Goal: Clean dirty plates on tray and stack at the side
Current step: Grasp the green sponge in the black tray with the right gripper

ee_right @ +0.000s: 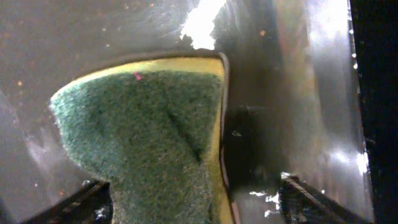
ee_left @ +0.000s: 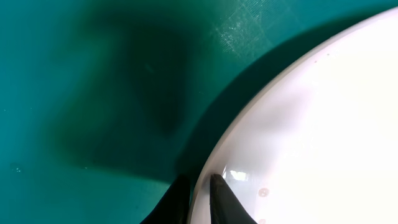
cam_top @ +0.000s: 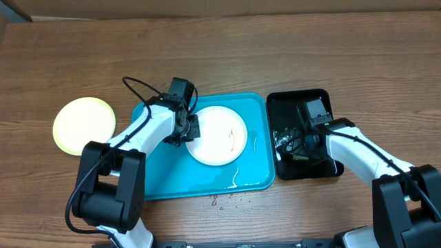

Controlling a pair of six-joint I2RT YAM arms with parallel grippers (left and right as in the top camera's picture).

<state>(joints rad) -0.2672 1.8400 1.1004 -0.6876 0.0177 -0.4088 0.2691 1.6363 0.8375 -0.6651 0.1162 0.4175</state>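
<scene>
The white plate lies flat in the middle of the blue tray, a little toward its far right part. It carries a thin reddish-brown smear right of its centre. The other plate in sight, the yellow-green plate, sits on the bare wooden table, well apart from the tray on its left side.

The left gripper reaches in over the tray's far left corner and meets the white plate at its left edge. Seen from that wrist, its two dark fingertips are pinched together on the plate's rim. One tip is on the glossy white face and the other is just outside the rim, above the blue tray floor. So it is clamped on the white plate.

A few pale wet streaks show on the tray's right and near parts, and small droplets dot the table just in front of the tray.

The right gripper is down in the black tray, which stands just beside the blue one on its right. Its jaws are spread wide around a sponge with a green scouring face and a yellow body, lying on the wet black floor. One finger is right against the sponge, while the other stands clear of it, so nothing is gripped there.
</scene>
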